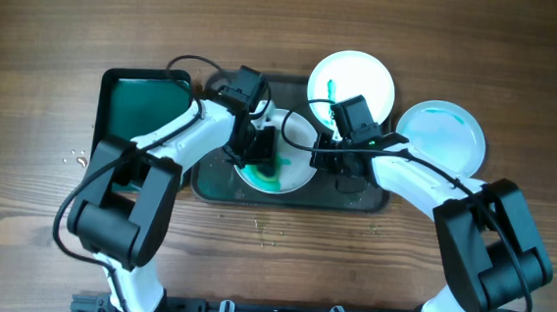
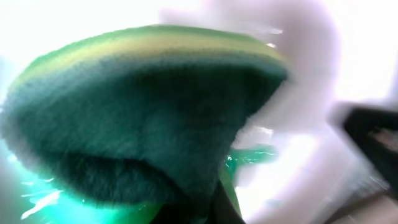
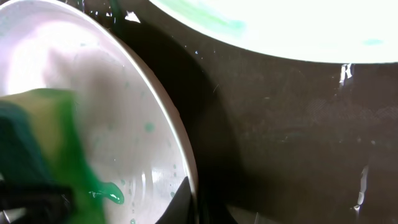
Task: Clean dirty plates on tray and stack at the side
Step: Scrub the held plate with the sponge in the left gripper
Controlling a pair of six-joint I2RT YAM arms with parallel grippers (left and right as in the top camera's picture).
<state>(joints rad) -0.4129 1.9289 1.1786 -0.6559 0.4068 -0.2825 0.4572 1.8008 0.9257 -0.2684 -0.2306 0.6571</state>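
A dark tray (image 1: 217,186) sits mid-table on a wooden table (image 1: 51,42). On it lies a white plate (image 1: 297,135) streaked with bright green liquid along its lower part.

The left gripper (image 1: 254,152) reaches over this plate, its fingers pinched on a green sponge (image 2: 155,124) with a yellow layer. The sponge is pressed against the plate's inner surface. In the left wrist view it fills about half the picture, which is blurred.

The right gripper (image 1: 326,145) is at the plate's right edge. In the right wrist view the rim runs between its dark finger tips, so it seems to be clamped on the rim.

A second plate (image 1: 353,78) with a green mark lies at the tray's far edge. A third plate (image 1: 447,138), faintly stained, rests on the table just right of the tray. A square basin (image 1: 145,102) of green liquid stands against the tray's left side.
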